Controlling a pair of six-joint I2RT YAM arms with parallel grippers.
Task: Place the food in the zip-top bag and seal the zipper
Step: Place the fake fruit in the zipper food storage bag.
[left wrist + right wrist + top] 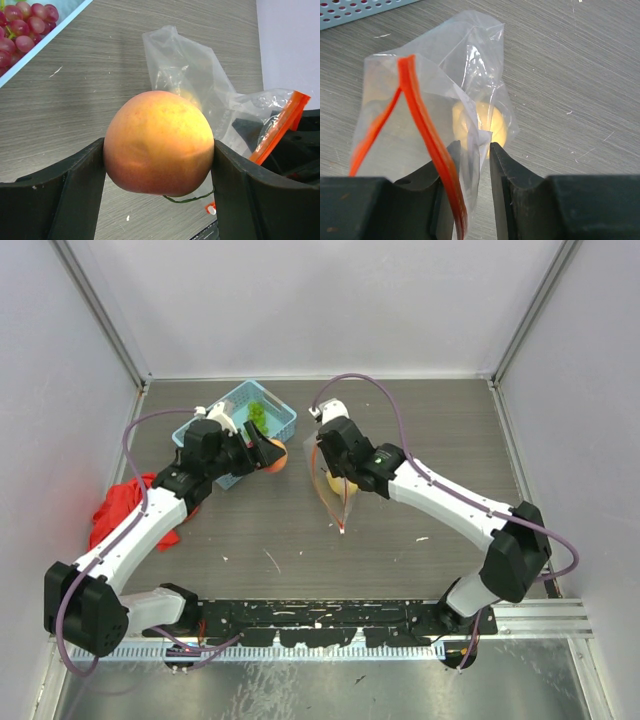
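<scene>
Nearest the arm bases, a crumpled red cloth [108, 508] lay on the grey wood-grain table [450, 420] beside the left arm, well apart from the fruit and the bag. Further in, the left gripper [270, 453] was clamped on the peach [159, 142]. One black finger pressed each side of the orange-pink fruit, which was held above the table just beside the basket's near side. To its right, near but apart, the right gripper [473, 145] stood over the zip-top bag [465, 55]. Its jaws were released to a narrow gap, and a fold of the clear film rose through it. The gap looked wider than the film, so no pinch showed. The zipper [420, 110] ran past the tip of one finger. Its two red-orange halves met at the far end and spread apart toward the wrist camera, leaving the mouth open. Inside the bag, beyond the fingertips, a yellow pear [492, 122] rested low against the wrinkled plastic. Seen from the left wrist, the bag was upright behind the peach, its orange strip poking up near the side of that view. Farthest off sat the light-blue mesh basket [280, 405], holding green grapes [257, 415]; the left wrist view caught reddish grapes [22, 25] there too
</scene>
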